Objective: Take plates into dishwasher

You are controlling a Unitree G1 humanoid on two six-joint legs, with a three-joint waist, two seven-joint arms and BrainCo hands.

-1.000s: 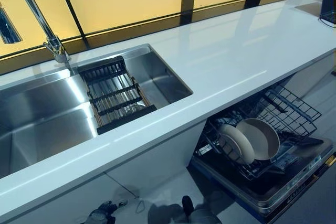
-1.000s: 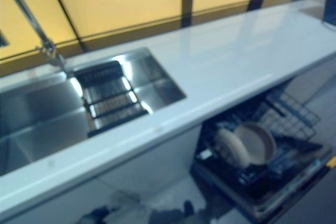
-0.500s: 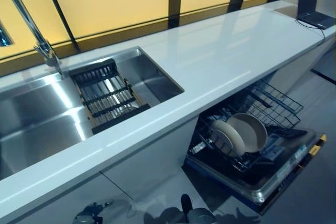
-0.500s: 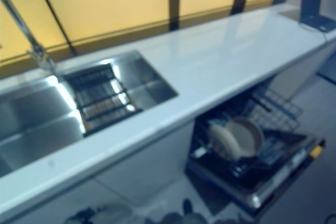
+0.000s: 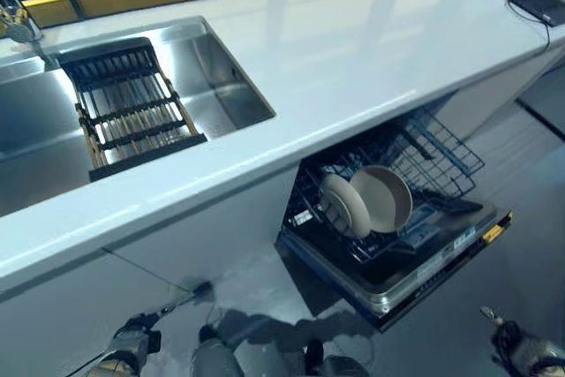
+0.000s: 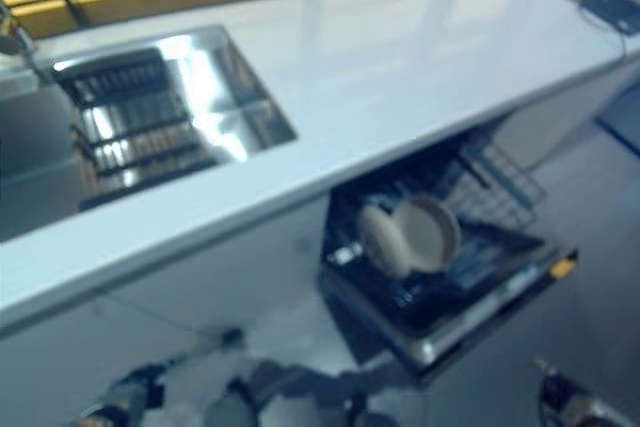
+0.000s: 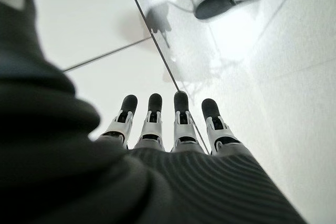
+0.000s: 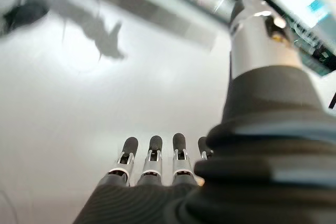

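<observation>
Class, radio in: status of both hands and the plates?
Left hand and right hand open, empty, hanging low. Two plates upright in dishwasher rack. Nothing in the way.

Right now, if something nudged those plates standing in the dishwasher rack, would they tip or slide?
Probably not far: the two plates stand on edge between the wires of the rack, which should hold them. They look like glazed ceramic, so likely stiff, slippery and breakable if knocked together.

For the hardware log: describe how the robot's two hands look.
Both match: the left hand and the right hand each have a row of silver fingers with rounded dark tips, and a dark ribbed cover over the back and wrist. No markings show.
</observation>
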